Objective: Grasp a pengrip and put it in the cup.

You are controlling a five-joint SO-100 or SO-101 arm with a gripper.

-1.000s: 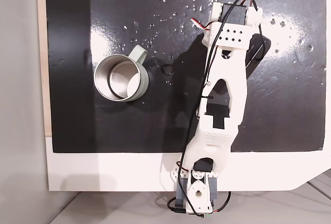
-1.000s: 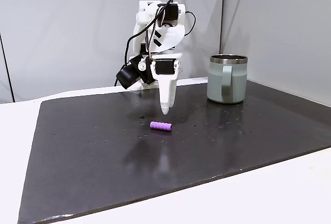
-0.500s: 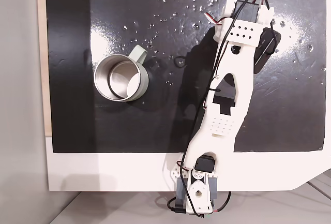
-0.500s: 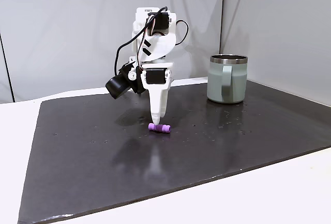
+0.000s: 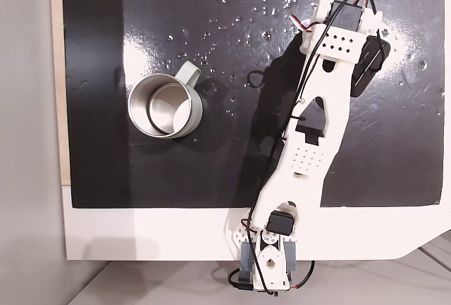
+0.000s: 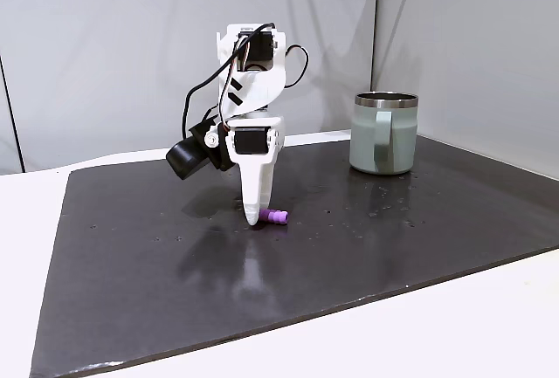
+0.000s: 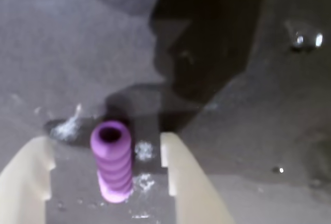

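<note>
Two parted tool (image 7: pixel 108 175) fingers straddle the pengrip (image 7: pixel 112 161), half-hidden side-on (image 6: pixel 276 216)

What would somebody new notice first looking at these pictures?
Probably the purple ribbed pengrip lying on the black mat, bracketed by the open gripper in the wrist view, with gaps on both sides. Next, the metal cup standing upright at the mat's far right in a fixed view, apart from the arm.
</note>
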